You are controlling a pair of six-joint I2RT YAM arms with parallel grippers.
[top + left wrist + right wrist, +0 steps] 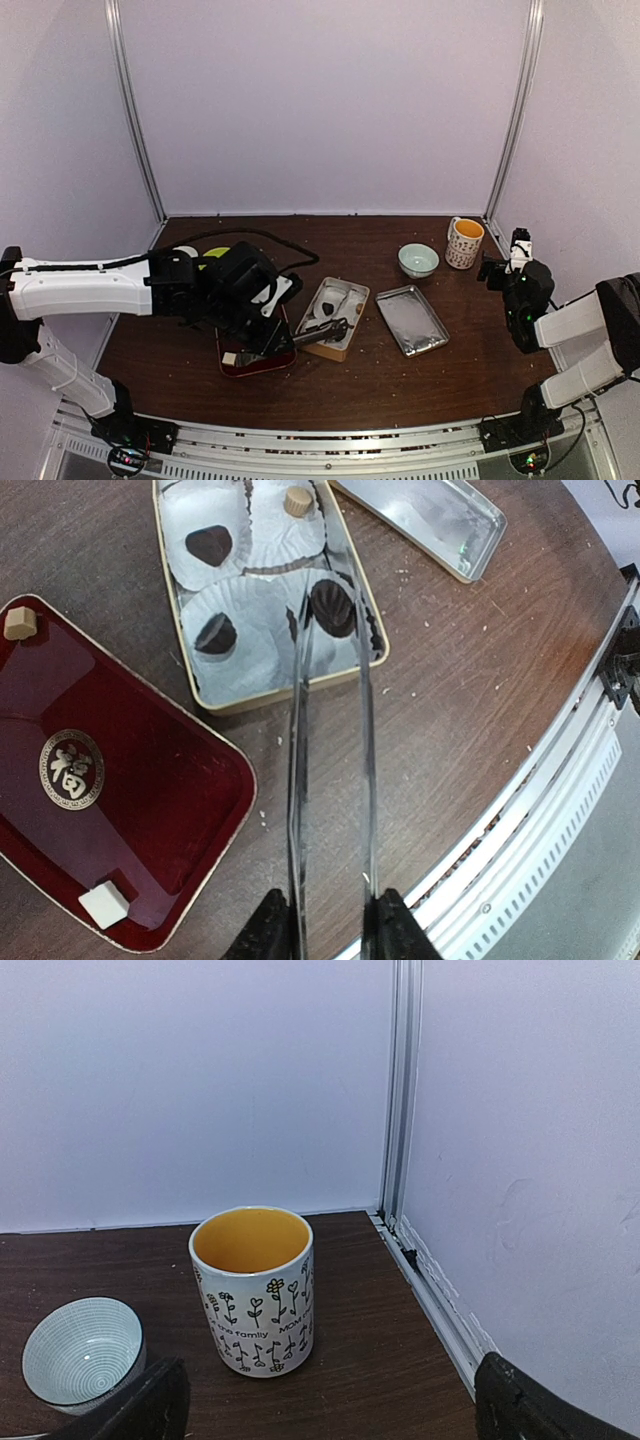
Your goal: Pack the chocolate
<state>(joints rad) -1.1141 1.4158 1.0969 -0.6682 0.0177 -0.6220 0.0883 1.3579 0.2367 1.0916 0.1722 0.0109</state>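
Three dark-brown chocolates lie in white paper cups inside an open gold tin (262, 698): one at the back left (210, 545), one at the front left (215, 633), one at the right (332, 607). My left gripper (325, 925) is shut on long metal tongs (297, 780). The tong tips reach into the tin and stand on either side of the right chocolate. In the top view the left gripper (262, 318) is over the red tray, with the tongs (322, 332) pointing into the tin (352, 320). My right gripper (330, 1422) is open and empty, held off at the right (505, 265).
A red tray (150, 810) left of the tin holds a tan cube (20, 623) and a white cube (105, 905). A tan piece (296, 500) sits in the tin. A silver lid (411, 319), a pale bowl (418, 260) and a flowered mug (252, 1290) stand to the right.
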